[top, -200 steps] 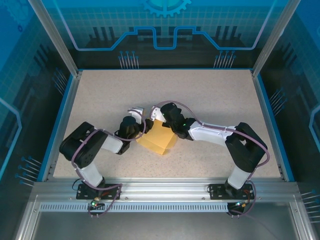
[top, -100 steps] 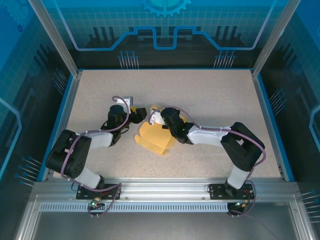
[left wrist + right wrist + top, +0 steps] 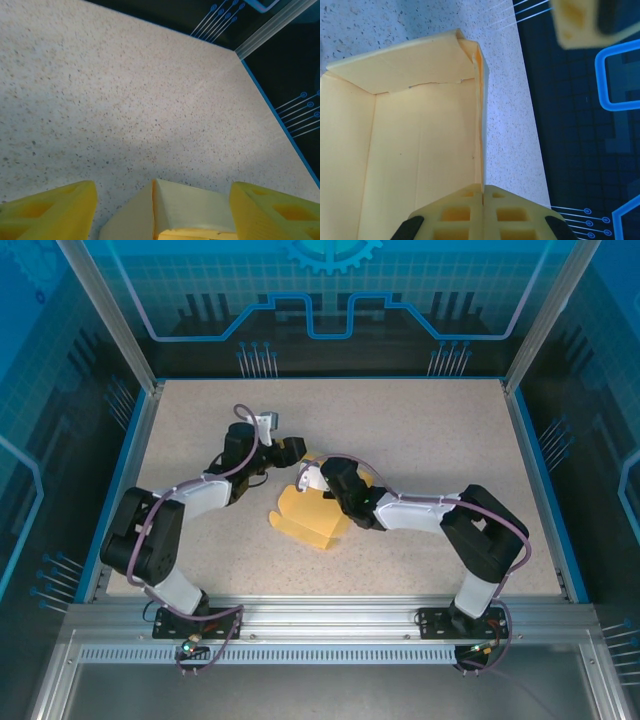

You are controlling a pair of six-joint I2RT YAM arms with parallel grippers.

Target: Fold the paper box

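Observation:
The paper box (image 3: 312, 522) is a pale yellow open tray standing on the table between the two arms. My right gripper (image 3: 318, 480) is shut on its far side wall; in the right wrist view the fingertips (image 3: 482, 189) pinch that thin wall, with the box's inside (image 3: 420, 140) to their left. My left gripper (image 3: 296, 453) hovers open just behind the box's far corner. In the left wrist view that corner (image 3: 190, 205) rises between the two spread yellow fingers (image 3: 50, 210) without touching either. A left finger (image 3: 580, 20) shows blurred at the top of the right wrist view.
The speckled table (image 3: 430, 430) stretches bare behind and to the right of the box. A blue rim (image 3: 272, 107) and dark walls close it in, and an aluminium rail (image 3: 320, 615) runs along the near edge by the arm bases.
My left arm has swung out from beside the box and reached round to its far corner, jaws widening a little. The right gripper kept its pinch and the box stayed in place.

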